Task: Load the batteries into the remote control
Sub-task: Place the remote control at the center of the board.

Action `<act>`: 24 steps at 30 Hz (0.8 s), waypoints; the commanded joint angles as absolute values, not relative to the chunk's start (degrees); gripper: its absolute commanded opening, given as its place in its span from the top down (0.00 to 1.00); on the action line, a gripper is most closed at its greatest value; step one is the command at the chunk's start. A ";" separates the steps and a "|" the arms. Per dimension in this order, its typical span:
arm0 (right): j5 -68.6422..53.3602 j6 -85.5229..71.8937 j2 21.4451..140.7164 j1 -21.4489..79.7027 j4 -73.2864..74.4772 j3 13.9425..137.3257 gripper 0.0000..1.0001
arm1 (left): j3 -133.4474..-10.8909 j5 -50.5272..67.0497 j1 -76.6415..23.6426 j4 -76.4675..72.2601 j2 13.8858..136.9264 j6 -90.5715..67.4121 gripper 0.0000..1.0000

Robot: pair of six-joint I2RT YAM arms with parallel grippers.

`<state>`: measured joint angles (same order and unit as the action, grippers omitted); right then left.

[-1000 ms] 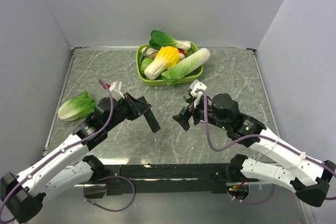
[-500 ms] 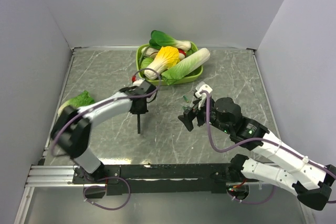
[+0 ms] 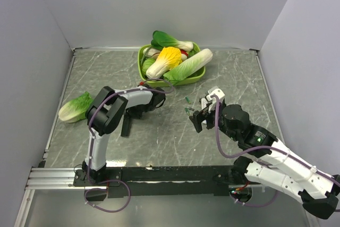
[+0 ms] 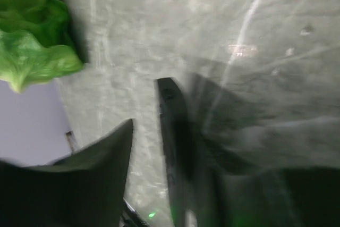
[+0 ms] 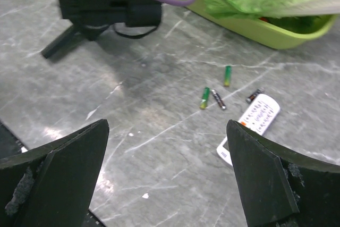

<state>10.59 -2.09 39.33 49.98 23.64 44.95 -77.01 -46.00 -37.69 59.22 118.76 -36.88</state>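
The black remote control (image 3: 126,127) is a slim bar at my left gripper (image 3: 134,114), slanting toward the near left on the table. In the blurred left wrist view the remote (image 4: 172,152) lies against the right finger, with bare table between it and the left finger (image 4: 95,179); my left gripper (image 4: 169,144) looks open. My right gripper (image 3: 200,119) is wide open and empty (image 5: 167,125) above the table. Several batteries (image 5: 205,98) lie ahead of it, green and dark-red ones (image 5: 218,99); some show from above (image 3: 187,100). The black remote also shows in the right wrist view (image 5: 61,43).
A white remote with buttons (image 5: 251,125) lies beside the batteries. A green bowl (image 3: 141,62) full of toy vegetables stands at the back; its rim shows in the right wrist view (image 5: 249,29). A loose lettuce (image 3: 77,107) lies at the left, also seen close by (image 4: 32,41). Walls enclose three sides.
My left arm folded back on itself and carried the black remote from mid-air down to the table. My right gripper drifted slightly right.
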 commanded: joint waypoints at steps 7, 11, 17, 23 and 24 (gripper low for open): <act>16.08 -4.83 37.27 48.87 22.94 43.86 0.00 | -74.53 -36.40 -38.23 54.32 109.87 -35.77 0.14; 15.30 -5.53 37.70 48.61 23.38 44.38 0.00 | -74.36 -31.92 -38.50 50.91 103.99 -34.98 0.03; 11.26 -6.68 39.72 48.34 25.31 46.93 0.00 | -72.08 -19.98 -38.50 42.46 92.39 -32.35 0.01; 11.69 -7.29 40.25 48.08 24.96 47.55 0.00 | -68.21 -13.11 -36.57 34.47 81.50 -32.52 0.03; 11.60 -7.56 40.60 47.82 25.13 47.81 0.00 | -67.25 -10.31 -35.87 33.24 80.17 -32.61 0.03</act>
<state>11.46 -5.98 39.94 48.64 25.39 44.88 -70.19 -19.18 -37.80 40.18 85.71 -33.36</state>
